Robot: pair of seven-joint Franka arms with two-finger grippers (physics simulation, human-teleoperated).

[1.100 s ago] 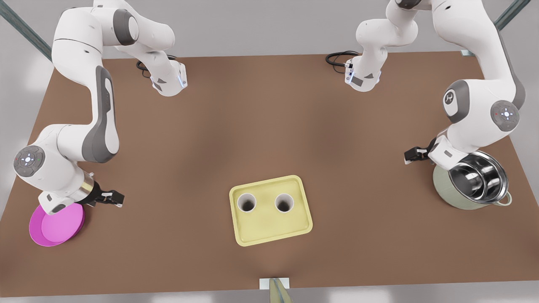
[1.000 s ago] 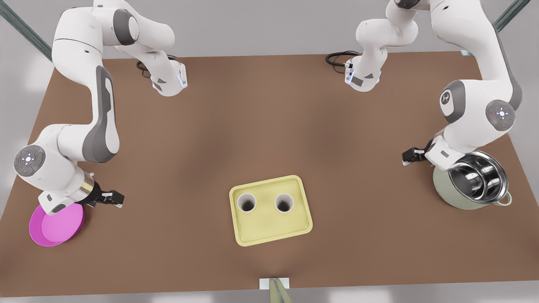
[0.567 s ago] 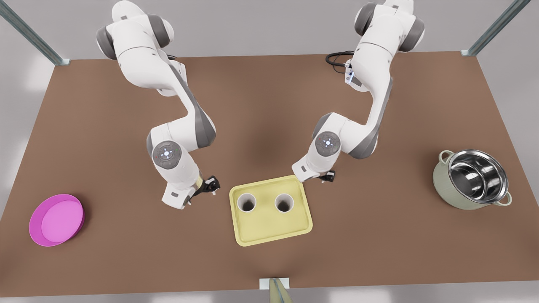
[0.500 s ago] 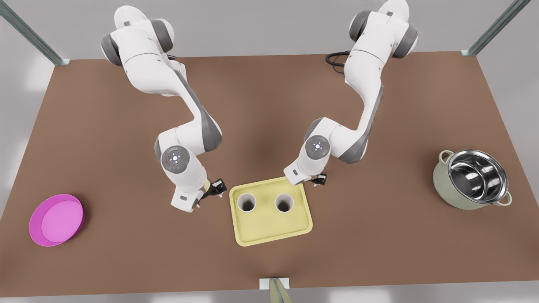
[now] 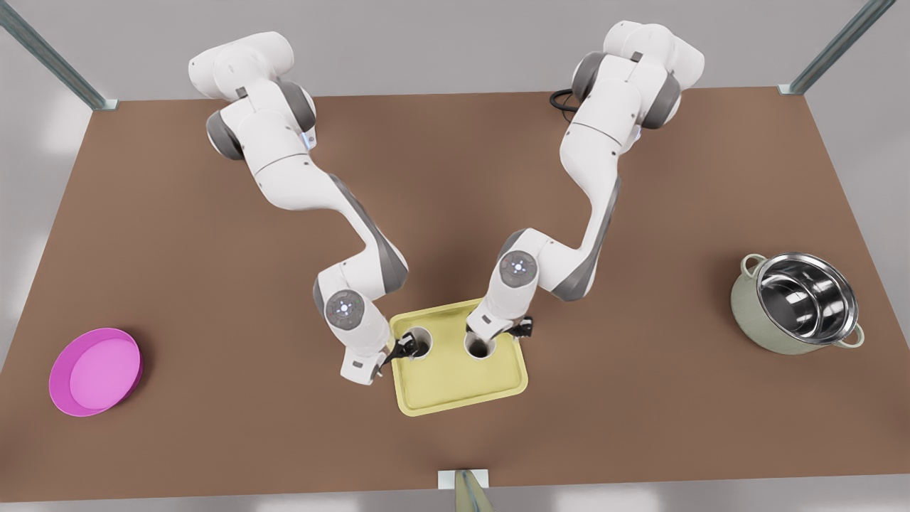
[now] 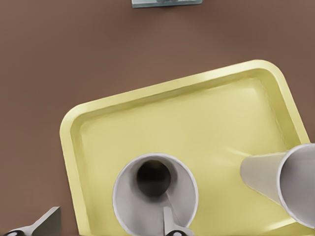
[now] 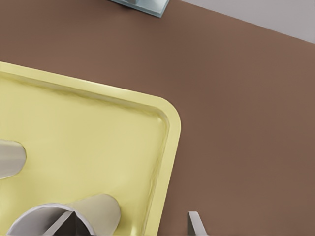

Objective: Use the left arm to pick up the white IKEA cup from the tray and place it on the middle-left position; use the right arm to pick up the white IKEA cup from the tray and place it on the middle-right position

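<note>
A pale yellow tray [image 5: 462, 387] holds two upright white cups. My left gripper [image 5: 503, 337] rides the arm on the front view's right. It is open astride the wall of the cup on that side [image 5: 478, 353]. In the left wrist view one finger [image 6: 168, 221] is inside this cup [image 6: 147, 182] and the other finger [image 6: 47, 223] is past the tray's rim [image 6: 69, 147]. My right gripper [image 5: 399, 351] is open astride the wall of the other cup [image 5: 423, 341]. One finger [image 7: 64, 223] is inside that cup [image 7: 96, 209] and the other [image 7: 194, 221] hangs over the table.
A magenta plate [image 5: 96, 371] lies near the table's edge at the front view's left. A pale green pot with a steel inside [image 5: 800, 302] stands at the right. A small mount [image 5: 463, 480] sits at the middle of the front edge.
Both arms have swung in from the table's sides, one from beside the plate and one from beside the pot. Each gripper has come down over a cup on the tray.
</note>
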